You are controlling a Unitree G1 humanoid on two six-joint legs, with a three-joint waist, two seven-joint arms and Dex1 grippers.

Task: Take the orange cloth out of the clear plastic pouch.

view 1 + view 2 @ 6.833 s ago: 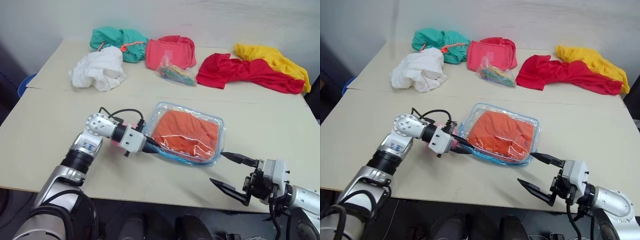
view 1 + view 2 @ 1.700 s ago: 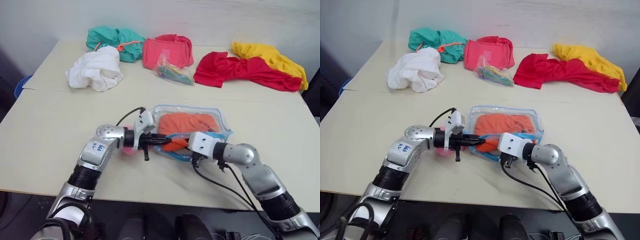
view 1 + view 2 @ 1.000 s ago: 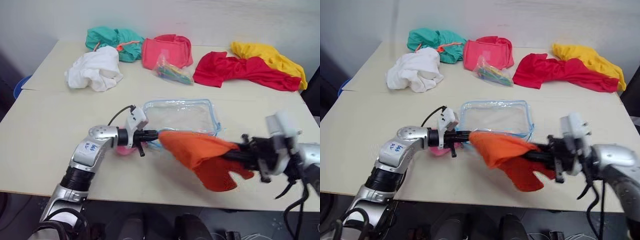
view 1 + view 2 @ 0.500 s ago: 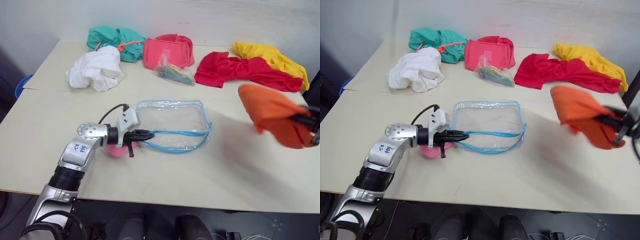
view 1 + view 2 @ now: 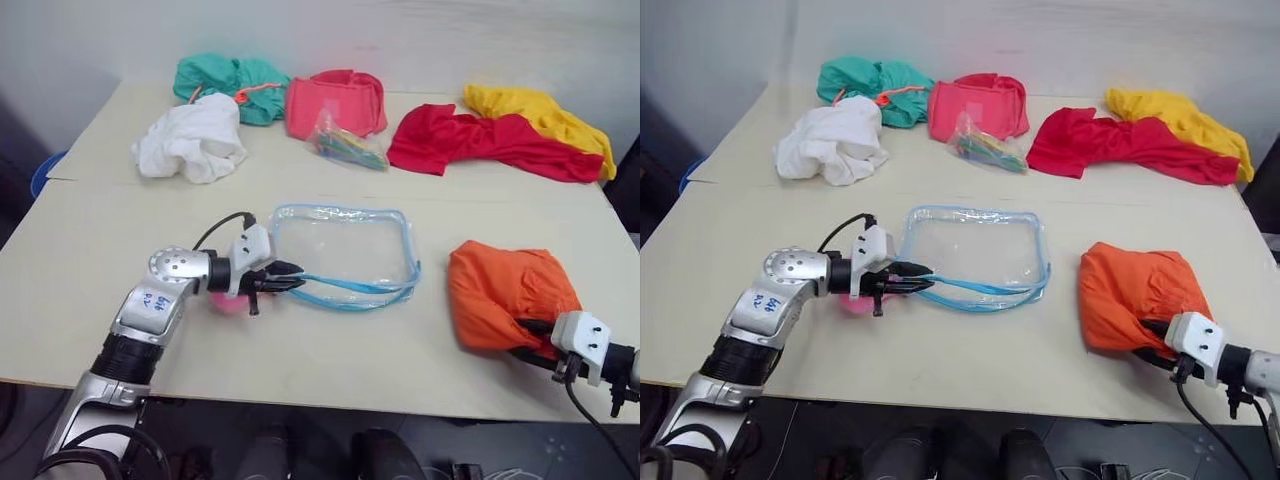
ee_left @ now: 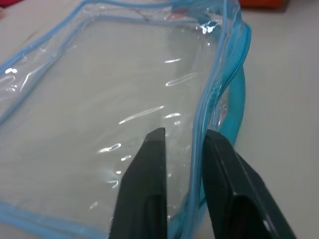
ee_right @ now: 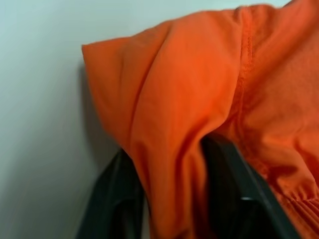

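The clear plastic pouch (image 5: 345, 250) lies flat and empty in the middle of the table, its light-blue zipper trim hanging open toward the front. My left gripper (image 5: 290, 280) is at its left corner. In the left wrist view the left gripper (image 6: 184, 133) is open, with the blue trim (image 6: 219, 94) running through the gap. The orange cloth (image 5: 505, 290) lies bunched on the table to the right of the pouch, apart from it. My right gripper (image 5: 520, 338) is at the cloth's near edge, open, with a fold of the orange cloth (image 7: 199, 74) draped between the spread fingers.
Along the back lie a white cloth (image 5: 190, 140), a teal cloth (image 5: 230, 75), a coral-pink cloth (image 5: 335, 100), a small bag of colourful items (image 5: 345, 145), a red cloth (image 5: 480, 140) and a yellow cloth (image 5: 540, 115). A pink object (image 5: 230, 300) sits under my left gripper.
My right arm has swung down and set the orange cloth on the table at the right, and its fingers have parted. The left gripper's fingers have parted on the pouch trim.
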